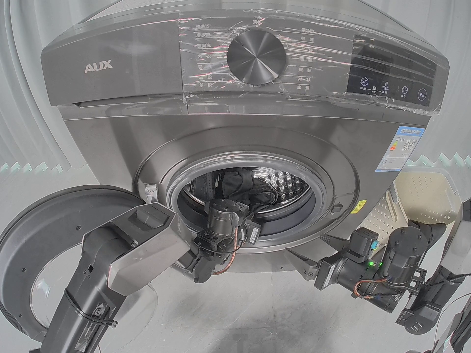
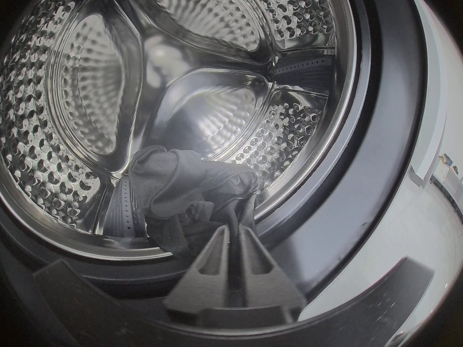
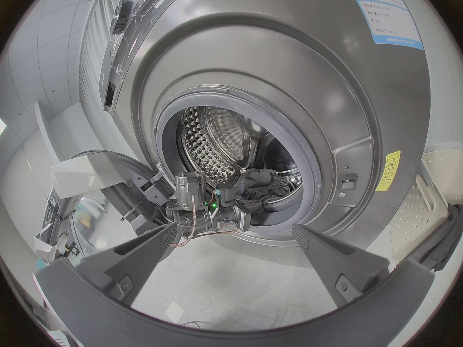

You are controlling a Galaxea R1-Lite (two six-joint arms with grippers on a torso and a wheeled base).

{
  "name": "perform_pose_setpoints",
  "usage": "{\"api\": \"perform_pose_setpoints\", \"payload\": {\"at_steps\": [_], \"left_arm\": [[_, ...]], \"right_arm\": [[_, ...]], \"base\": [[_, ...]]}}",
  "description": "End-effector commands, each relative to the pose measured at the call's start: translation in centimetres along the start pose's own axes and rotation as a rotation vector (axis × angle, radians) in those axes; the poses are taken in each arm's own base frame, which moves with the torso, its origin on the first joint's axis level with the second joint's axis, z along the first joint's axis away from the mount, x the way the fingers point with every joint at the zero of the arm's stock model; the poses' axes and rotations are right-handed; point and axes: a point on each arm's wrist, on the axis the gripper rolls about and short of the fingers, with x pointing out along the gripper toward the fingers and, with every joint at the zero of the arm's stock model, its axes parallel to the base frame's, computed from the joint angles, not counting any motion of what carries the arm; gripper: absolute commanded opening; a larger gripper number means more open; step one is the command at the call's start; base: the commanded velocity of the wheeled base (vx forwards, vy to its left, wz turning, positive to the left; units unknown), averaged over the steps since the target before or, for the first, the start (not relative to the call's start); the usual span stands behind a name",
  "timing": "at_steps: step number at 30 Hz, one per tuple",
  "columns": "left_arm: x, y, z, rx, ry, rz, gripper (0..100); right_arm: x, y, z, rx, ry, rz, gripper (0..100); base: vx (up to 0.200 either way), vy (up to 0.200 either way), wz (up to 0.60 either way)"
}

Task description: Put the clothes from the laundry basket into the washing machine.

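The grey front-loading washing machine [image 1: 245, 123] stands with its round door [image 1: 44, 251] swung open on the left. A dark garment [image 2: 193, 189] lies bunched at the lower mouth of the steel drum [image 2: 202, 73], and it also appears as dark cloth [image 1: 245, 185] in the opening. My left gripper [image 2: 234, 234] is at the drum's rim, shut on a fold of that garment. My right gripper [image 1: 311, 253] hangs open and empty, low in front of the machine's right side. The cream perforated laundry basket [image 1: 427, 197] stands to the right of the machine.
The open door takes up the floor space at the left. Pale floor [image 1: 265, 310] lies free below the drum opening. A dark shape [image 3: 448, 237] hangs at the basket's [image 3: 424, 203] rim; I cannot tell whether it is cloth. The grey door seal [image 2: 376, 136] rings the drum.
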Motion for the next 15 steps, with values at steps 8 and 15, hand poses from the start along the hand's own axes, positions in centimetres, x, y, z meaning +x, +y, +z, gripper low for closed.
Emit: {"api": "perform_pose_setpoints", "payload": {"at_steps": [8,15], "left_arm": [[2.5,1.4,5.0,-0.06,-0.233,0.075,0],[3.9,3.7,6.5,-0.083,-0.328,0.149,0]], "right_arm": [[0.0,0.0,0.3,0.002,-0.014,0.001,100],[-0.9,0.2,1.4,0.005,-0.047,0.041,100]], "base": [[0.0,0.0,0.0],[0.0,0.0,0.0]]}}
